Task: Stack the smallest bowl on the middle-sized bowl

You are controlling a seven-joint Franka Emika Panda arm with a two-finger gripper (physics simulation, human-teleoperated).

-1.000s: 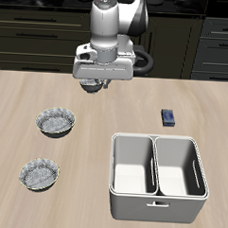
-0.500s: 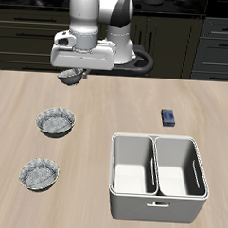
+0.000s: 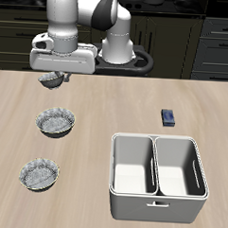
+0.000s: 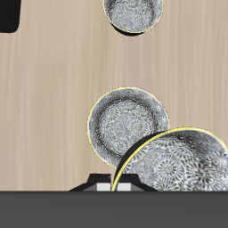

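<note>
- The smallest bowl (image 3: 54, 80) is held clear of the table, clamped in the gripper (image 3: 55, 78); in the wrist view the bowl (image 4: 178, 169) fills the lower right, beside the fingertips, so the jaws are judged to be closed on its smooth rim.
- Two larger patterned bowls are seen on the table: the farther bowl (image 3: 56, 122), nearly beneath the gripper, and the nearer bowl (image 3: 39, 174), closer to the table's front edge.
- In the wrist view the farther bowl (image 4: 128, 124) lies just beside the carried one, while the nearer bowl (image 4: 134, 12) is well apart.
- Which of the two is the middle-sized one cannot be told with certainty from these pictures; they look close in width.
- The step in hand is judged to be the carry: the small bowl is lifted and is being brought over the target, with placing not yet done.
- The next move calls for the carried bowl to be centred above the chosen bowl, lowered until it sits inside, and only then released.
- An off-centre release is judged to risk the small bowl tipping on the rim.
- A grey two-compartment caddy (image 3: 158, 175) and a small dark blue block (image 3: 169, 117) stand well apart from the work and are not involved.
</note>
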